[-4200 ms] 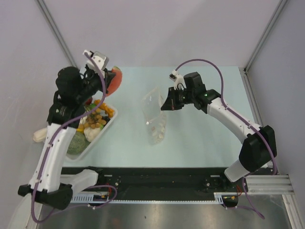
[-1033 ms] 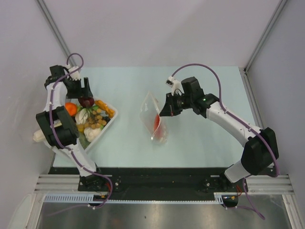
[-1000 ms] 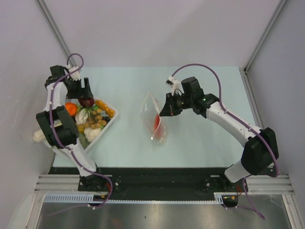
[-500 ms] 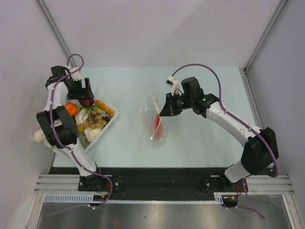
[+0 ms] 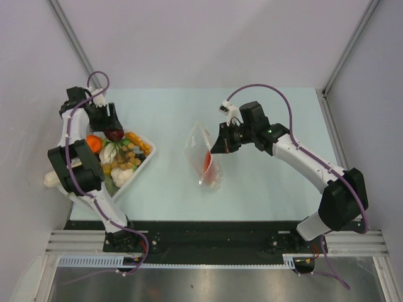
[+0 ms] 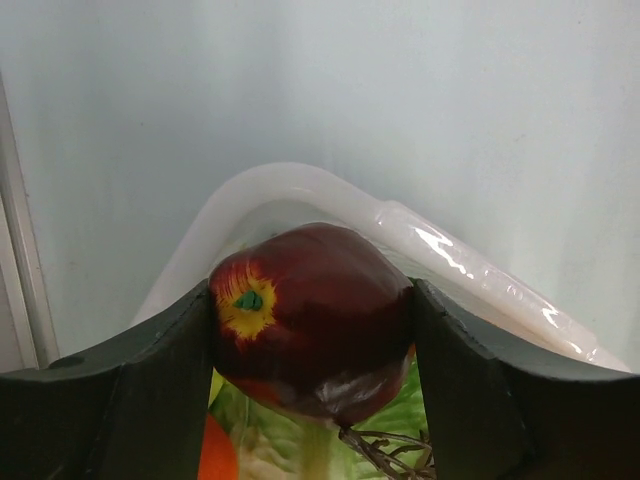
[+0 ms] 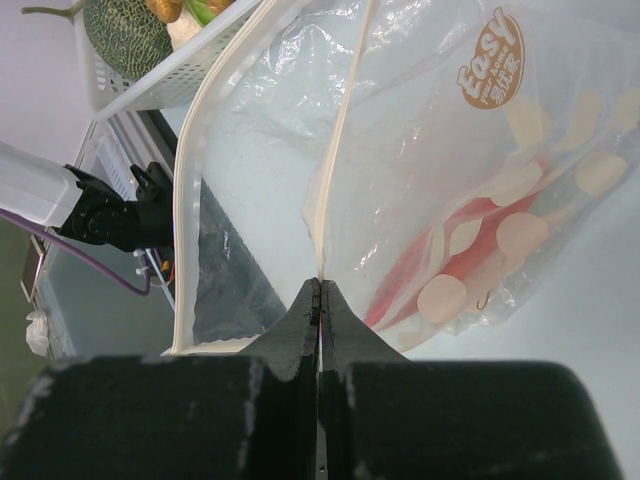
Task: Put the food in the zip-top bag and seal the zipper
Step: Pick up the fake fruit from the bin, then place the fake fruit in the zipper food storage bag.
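A dark red toy apple [image 6: 310, 320] with a yellow patch sits at the far corner of the white tray [image 6: 300, 185]. My left gripper [image 6: 312, 340] has both fingers pressed against its sides, directly over the food pile [image 5: 123, 157]. The dotted zip-top bag [image 5: 200, 148] stands held open mid-table, with a red food piece [image 7: 470, 250] inside. My right gripper [image 7: 320, 285] is shut on one lip of the bag, right at the whitish zipper [image 7: 345, 130]. The other lip curves away to the left.
The tray [image 5: 146, 162] at the left holds an orange, lettuce, a green melon [image 7: 125, 35] and several small tan and yellow pieces. A whitish item lies beside the tray near the table's left edge [image 5: 51, 179].
My left jaws have narrowed onto the dark red apple over the tray. The right arm and the bag have stayed still.
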Action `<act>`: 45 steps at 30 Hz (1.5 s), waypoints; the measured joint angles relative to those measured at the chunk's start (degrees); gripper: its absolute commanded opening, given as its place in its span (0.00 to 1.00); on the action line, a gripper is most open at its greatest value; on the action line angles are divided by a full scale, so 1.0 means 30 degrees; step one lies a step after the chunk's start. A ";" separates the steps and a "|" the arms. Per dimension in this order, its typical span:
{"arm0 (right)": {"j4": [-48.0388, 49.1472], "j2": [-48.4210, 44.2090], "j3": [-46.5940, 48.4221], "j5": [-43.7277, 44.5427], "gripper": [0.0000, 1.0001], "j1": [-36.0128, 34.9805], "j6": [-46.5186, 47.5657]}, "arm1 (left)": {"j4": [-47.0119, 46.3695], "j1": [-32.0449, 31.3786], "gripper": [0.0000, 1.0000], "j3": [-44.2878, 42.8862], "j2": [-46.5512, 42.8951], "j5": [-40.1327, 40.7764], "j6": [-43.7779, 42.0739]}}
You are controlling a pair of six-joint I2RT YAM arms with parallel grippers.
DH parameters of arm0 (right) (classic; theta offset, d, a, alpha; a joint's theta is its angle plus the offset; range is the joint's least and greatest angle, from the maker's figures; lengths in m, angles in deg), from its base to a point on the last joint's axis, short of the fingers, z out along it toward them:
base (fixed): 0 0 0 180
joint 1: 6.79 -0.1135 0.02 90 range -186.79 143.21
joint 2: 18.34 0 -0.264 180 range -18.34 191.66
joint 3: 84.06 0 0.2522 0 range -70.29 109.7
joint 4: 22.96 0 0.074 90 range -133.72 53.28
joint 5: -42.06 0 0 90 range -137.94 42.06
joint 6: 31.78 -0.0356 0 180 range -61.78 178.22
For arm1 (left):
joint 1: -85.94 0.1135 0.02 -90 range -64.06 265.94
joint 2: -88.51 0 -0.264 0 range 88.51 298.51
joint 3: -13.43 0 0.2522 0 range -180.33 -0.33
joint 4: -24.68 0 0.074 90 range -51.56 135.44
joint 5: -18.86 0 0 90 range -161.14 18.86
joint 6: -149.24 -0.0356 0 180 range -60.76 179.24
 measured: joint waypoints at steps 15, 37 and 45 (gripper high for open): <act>-0.0007 0.0000 0.0000 -0.0015 0.00 0.0058 0.0000 | -0.1792 0.0153 0.25 0.0066 -0.5187 0.0852 0.0015; 0.0117 0.0000 0.0000 -0.0532 0.00 0.0474 -0.0306 | -0.4554 -1.8476 0.44 0.6543 -1.2874 0.1705 -0.0029; 0.0051 0.0000 0.0000 -0.0903 0.00 0.0984 -0.0350 | -0.3351 -1.9999 1.00 0.7111 -1.0943 0.3351 0.0109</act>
